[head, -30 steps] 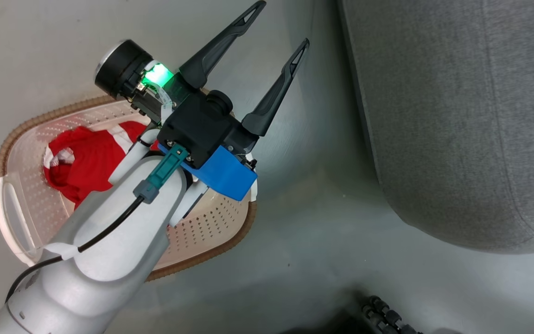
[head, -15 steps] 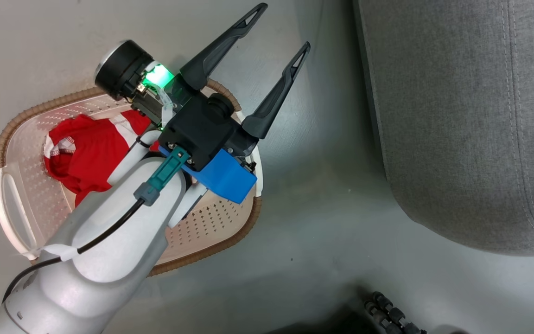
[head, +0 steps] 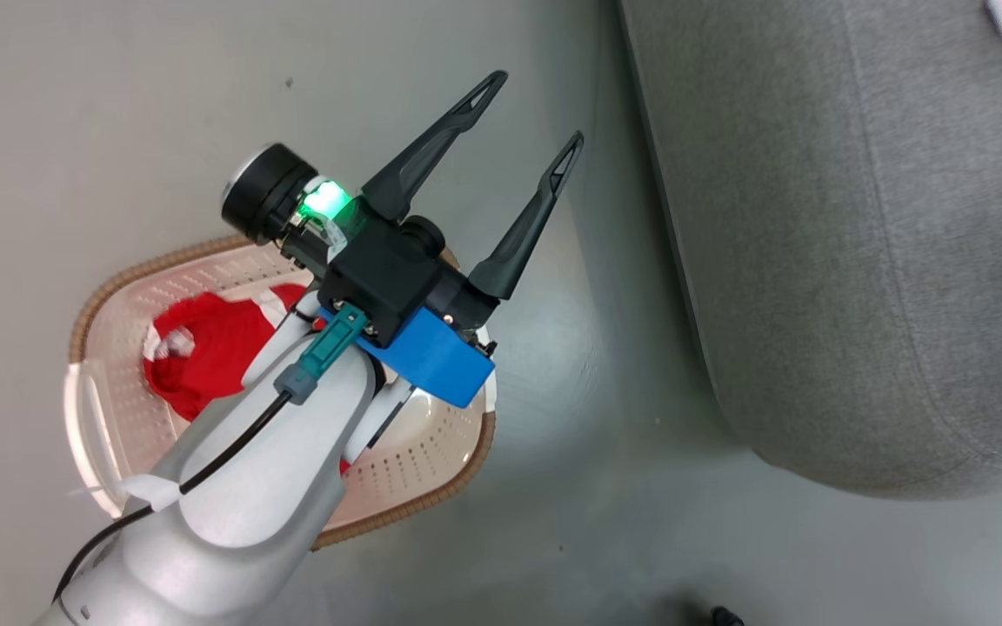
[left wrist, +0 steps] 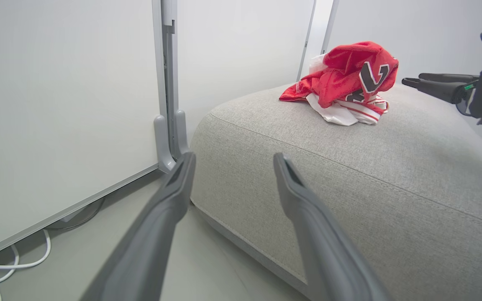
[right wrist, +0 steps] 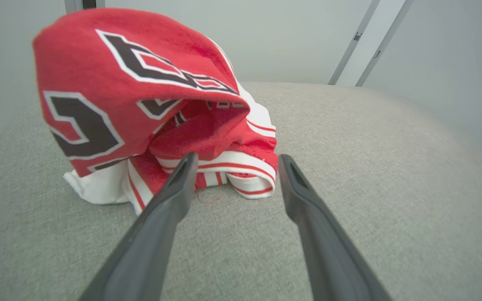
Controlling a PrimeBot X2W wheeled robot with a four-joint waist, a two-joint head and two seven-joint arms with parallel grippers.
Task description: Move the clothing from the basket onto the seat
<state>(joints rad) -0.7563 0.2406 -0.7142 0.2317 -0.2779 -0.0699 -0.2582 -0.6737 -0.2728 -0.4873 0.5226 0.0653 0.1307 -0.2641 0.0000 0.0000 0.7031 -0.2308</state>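
red white-trimmed jersey crumpled on light-grey fabric seat cushion — just ahead of right gripper, fingers spread, empty. left gripper likewise spread, empty.

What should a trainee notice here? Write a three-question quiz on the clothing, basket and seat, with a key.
1. True or false: the basket is empty.
2. The lettered garment lies: A) on the seat; B) on the floor; C) clamped in a pincer.
3. Fill in: the right pincer points at the lettered garment with its jaws ____.

Key: 1. False, a red garment lies in the basket. 2. A. 3. open.
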